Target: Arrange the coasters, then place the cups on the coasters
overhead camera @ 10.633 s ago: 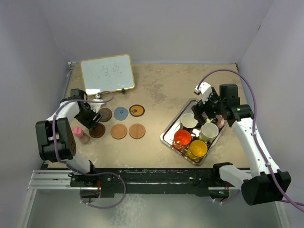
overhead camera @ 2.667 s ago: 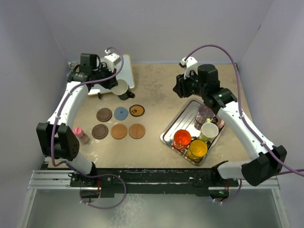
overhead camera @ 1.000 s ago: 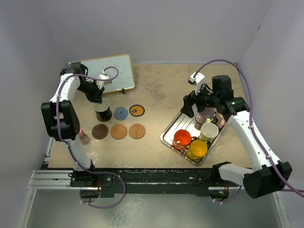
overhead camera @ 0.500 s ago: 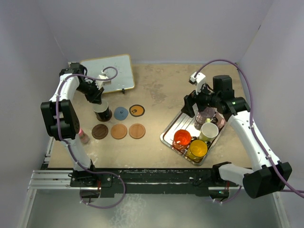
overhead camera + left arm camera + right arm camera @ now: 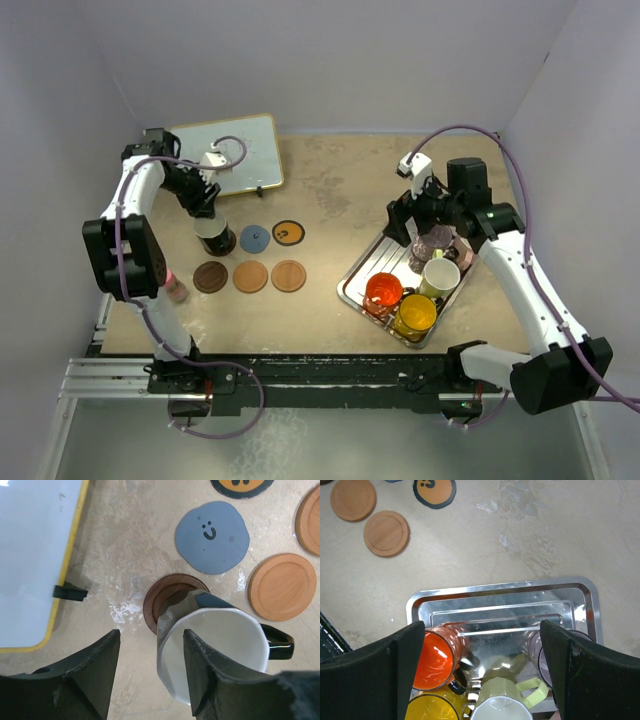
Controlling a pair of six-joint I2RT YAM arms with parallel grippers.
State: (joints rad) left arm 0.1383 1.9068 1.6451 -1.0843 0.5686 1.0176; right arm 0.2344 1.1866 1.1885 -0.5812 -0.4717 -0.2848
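Left gripper (image 5: 151, 636) has opened; black mug (image 5: 217, 647) rests on brown coaster (image 5: 167, 591)

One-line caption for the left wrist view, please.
Open left gripper astride the rim of the black mug, which stands on a dark brown coaster next to the blue-grey coaster.

Black cup (image 5: 216, 232) — off the tray (image 5: 345, 284), now seated on the rear-left dark brown coaster (image 5: 161, 596) (coaster edge shows beneath it). Left end effector (image 5: 150, 634) — jaws, clamped a few seconds ago, now parted either side of the cup wall. Right end effector (image 5: 480, 630): moved from behind the tray to above it.
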